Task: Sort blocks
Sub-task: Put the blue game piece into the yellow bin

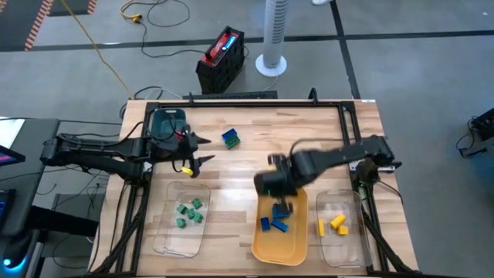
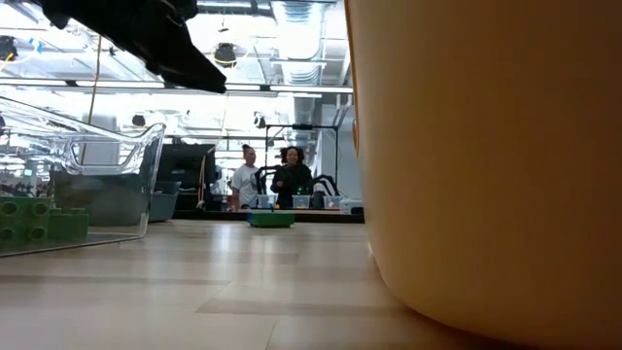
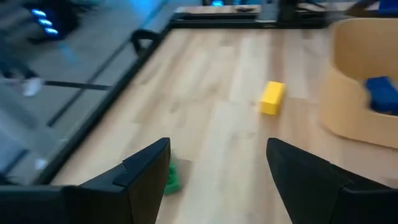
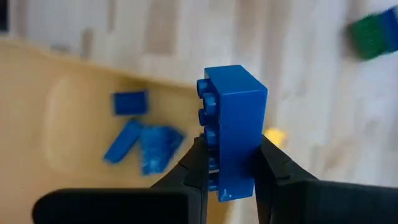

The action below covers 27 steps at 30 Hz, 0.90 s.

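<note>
From above, you have the right gripper (image 1: 282,207) hanging over the far end of the yellow tray (image 1: 297,249), which sits at the near edge of the tabletop (image 1: 247,166) between two clear trays. In that yellow tray you can count about three blue blocks (image 1: 274,224). The left clear tray (image 1: 164,232) holds about four green blocks (image 1: 187,214); the right clear tray (image 1: 351,247) holds three yellow blocks (image 1: 333,224). A blue-and-green pair of blocks (image 1: 231,138) waits near the far edge, and one yellow block (image 1: 185,170) lies just beyond the yellow tray's far end, while the left gripper (image 1: 207,150) hovers toward the far left corner with its claw spread wide.

At table height you see little: the yellow tray's wall fills the right side, the green blocks sit inside the left clear tray, and two people stand in the room beyond.

Your left wrist camera confirms the spread fingers (image 3: 146,171), with the loose yellow block ahead on the wood and a green piece partly hidden by one finger.

Your right wrist camera settles the step: the claw is pinching a blue block (image 4: 233,124) upright, directly above the loose blue ones in the tray. I judge this the drop-off. Your next move is simply to let the jaws part so it falls inside, then go for the remaining pieces.
</note>
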Motion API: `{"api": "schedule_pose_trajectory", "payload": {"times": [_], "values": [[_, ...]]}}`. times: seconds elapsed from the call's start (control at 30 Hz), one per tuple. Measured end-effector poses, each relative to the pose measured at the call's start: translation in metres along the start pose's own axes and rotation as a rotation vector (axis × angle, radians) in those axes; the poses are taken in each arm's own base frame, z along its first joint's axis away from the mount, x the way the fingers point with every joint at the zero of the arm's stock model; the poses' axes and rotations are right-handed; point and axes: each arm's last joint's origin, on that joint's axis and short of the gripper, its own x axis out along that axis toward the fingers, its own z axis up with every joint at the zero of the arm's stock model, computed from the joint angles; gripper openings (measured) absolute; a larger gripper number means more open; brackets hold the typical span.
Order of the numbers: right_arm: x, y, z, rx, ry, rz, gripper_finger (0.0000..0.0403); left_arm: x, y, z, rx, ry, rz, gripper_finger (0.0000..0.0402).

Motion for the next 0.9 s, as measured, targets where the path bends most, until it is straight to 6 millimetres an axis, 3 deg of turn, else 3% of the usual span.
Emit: {"api": "schedule_pose_trajectory", "payload": {"times": [0.17,0.3,0.53,0.73,0.9], "values": [[0.031,0.047,-0.018,-0.056,0.134,0.066,0.0077,0.000,-0.002,-0.001,-0.025,0.008,-0.047,0.0263],[0.064,0.066,-0.033,-0.054,0.194,0.157,0.0077,0.000,-0.001,0.000,-0.031,0.001,-0.047,0.0263],[0.097,0.065,-0.047,0.020,0.247,0.163,0.0099,0.000,-0.001,0.001,-0.034,-0.009,-0.046,0.0263],[0.100,0.058,-0.044,0.044,0.221,0.165,0.0172,0.004,-0.001,0.001,-0.036,-0.012,-0.008,0.0263],[0.093,0.050,-0.049,0.035,0.262,0.140,0.0213,0.033,-0.005,-0.003,-0.033,0.013,0.003,0.0263]]}}
